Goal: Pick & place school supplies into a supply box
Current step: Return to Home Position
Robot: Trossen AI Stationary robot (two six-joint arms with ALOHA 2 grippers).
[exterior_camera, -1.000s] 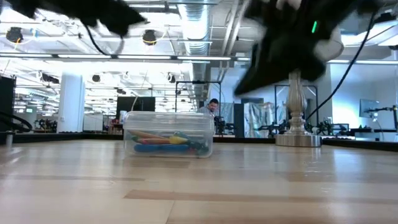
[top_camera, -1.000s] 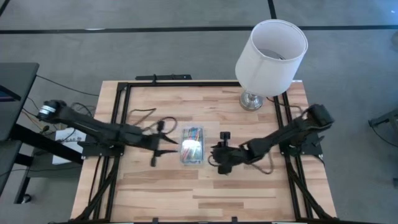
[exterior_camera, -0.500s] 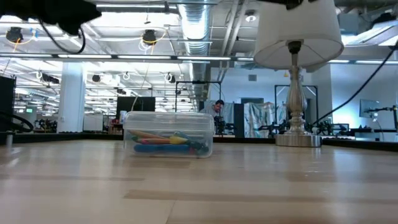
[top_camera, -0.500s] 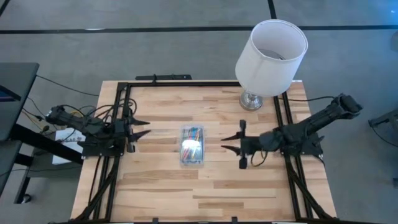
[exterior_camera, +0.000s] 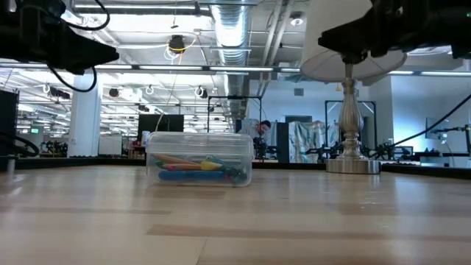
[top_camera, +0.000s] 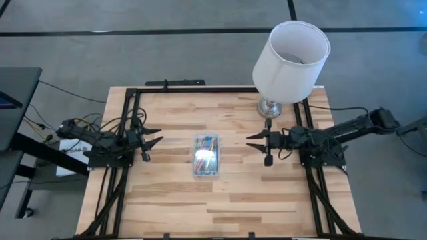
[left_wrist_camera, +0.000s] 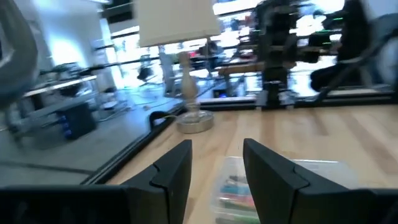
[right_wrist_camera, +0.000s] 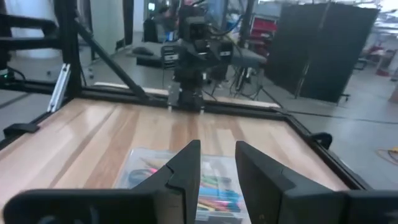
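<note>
Clear plastic rect. supply box [top_camera: 206,156], lidded, on wood-plank table [top_camera: 233,200].

Bare tabletop [top_camera: 167,197] is left all round the closed supply box [top_camera: 206,156]; one far corner is taken by the lamp [top_camera: 291,60].

Left gripper [top_camera: 156,137] withdrawn from beside box [top_camera: 206,155], now well apart at far left, fingers spread. Right gripper [top_camera: 250,143] withdrawn from box's other side, now well apart at right, arm stretched out.
</note>
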